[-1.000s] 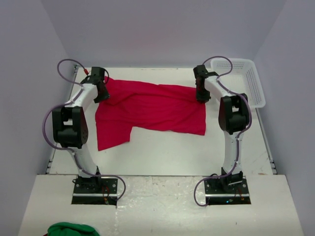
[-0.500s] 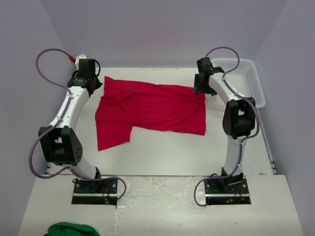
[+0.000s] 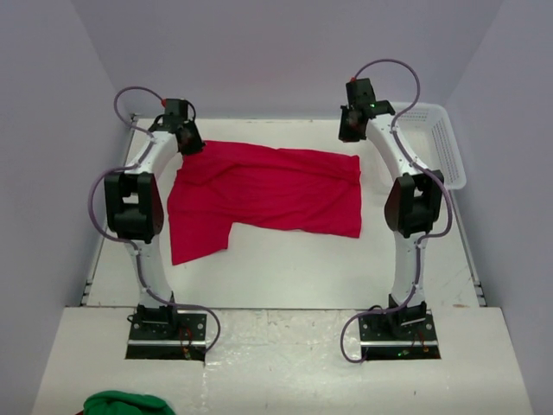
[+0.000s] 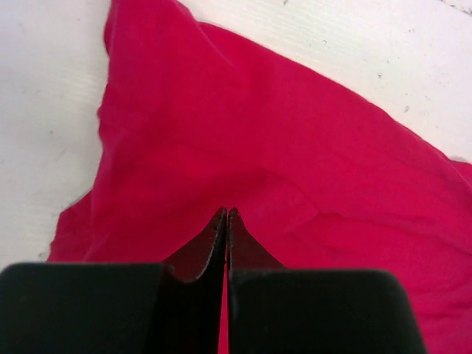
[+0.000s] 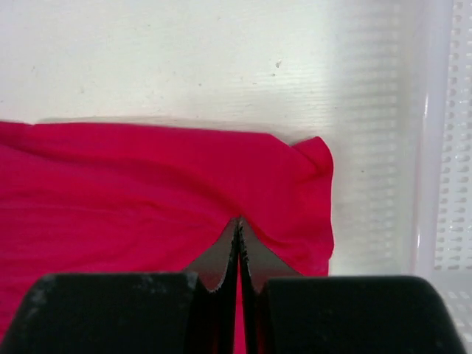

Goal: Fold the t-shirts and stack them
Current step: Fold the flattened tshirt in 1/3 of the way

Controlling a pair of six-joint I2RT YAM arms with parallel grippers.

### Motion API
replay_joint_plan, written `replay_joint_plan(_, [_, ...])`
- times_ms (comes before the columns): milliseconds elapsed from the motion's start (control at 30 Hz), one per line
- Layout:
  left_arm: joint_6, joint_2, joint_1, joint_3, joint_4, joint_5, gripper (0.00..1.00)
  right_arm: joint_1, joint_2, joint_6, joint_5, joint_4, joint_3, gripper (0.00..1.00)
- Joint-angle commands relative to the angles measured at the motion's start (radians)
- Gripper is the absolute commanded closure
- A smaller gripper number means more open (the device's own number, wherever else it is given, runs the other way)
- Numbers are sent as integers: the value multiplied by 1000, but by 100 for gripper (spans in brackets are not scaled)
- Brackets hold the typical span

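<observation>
One red t-shirt (image 3: pixel 268 190) lies spread and a little rumpled on the white table (image 3: pixel 294 268), one part hanging toward the near left. My left gripper (image 3: pixel 188 143) is at the shirt's far left corner. In the left wrist view its jaws (image 4: pixel 226 214) are shut tip to tip over the red cloth (image 4: pixel 310 147), with no cloth lifted. My right gripper (image 3: pixel 349 133) hovers just behind the shirt's far right corner. Its jaws (image 5: pixel 238 221) are shut as well, above the cloth (image 5: pixel 133 184) near that corner, and nothing shows held.
A white mesh basket (image 3: pixel 442 147) stands at the back right, its wall (image 5: pixel 442 147) close beside the right gripper. A green cloth (image 3: pixel 121 404) lies on the near ledge at bottom left. Grey walls close in the table on three sides.
Both grippers have closed. The left arm swung out to the left and came back to the shirt's far left corner. The right gripper rose and moved back from the far right corner. The shirt lies unchanged.
</observation>
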Motion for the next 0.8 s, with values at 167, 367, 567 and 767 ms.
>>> replay_joint_plan(167, [10, 96, -5, 151, 1, 38, 100, 4, 87, -20, -75, -26, 45, 100])
replay_joint_plan(367, [5, 51, -11, 88, 14, 23, 100, 14, -11, -12, -143, 58, -126, 100])
replay_joint_plan(567, [71, 45, -15, 147, -41, -88, 100, 44, -33, -15, -159, 48, -165, 100])
replay_joint_plan(767, [114, 60, -15, 198, -76, -127, 100, 45, -58, -26, -148, 54, -160, 100])
